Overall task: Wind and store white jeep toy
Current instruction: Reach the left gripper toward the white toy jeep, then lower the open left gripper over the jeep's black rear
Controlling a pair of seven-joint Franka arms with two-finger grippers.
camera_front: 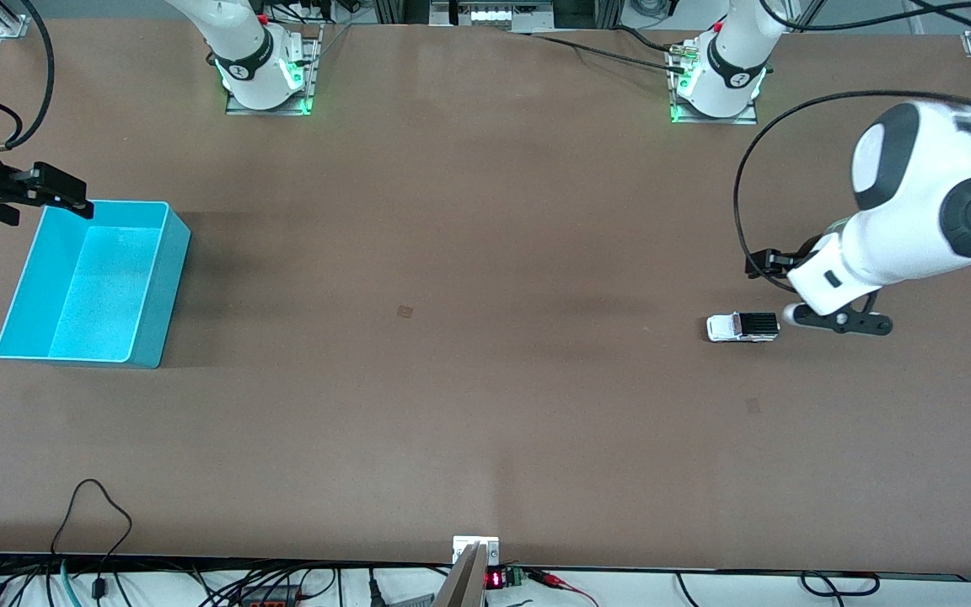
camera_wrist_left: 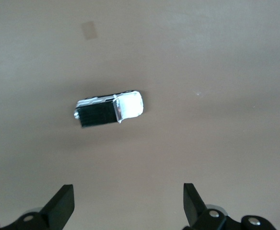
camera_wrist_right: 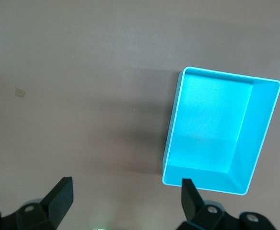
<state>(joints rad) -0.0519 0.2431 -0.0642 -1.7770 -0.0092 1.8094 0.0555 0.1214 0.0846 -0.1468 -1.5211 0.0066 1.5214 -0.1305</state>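
Observation:
The white jeep toy, with a black ribbed rear roof, stands on the brown table toward the left arm's end. My left gripper hovers open high above the table with nothing between its fingers. The turquoise bin lies empty toward the right arm's end. My right gripper hangs open and empty over that bin's corner farthest from the front camera.
Two small tape squares mark the table, one mid-table and one nearer the front camera than the jeep. Both arm bases stand along the table's edge farthest from that camera. Cables trail at the nearest edge.

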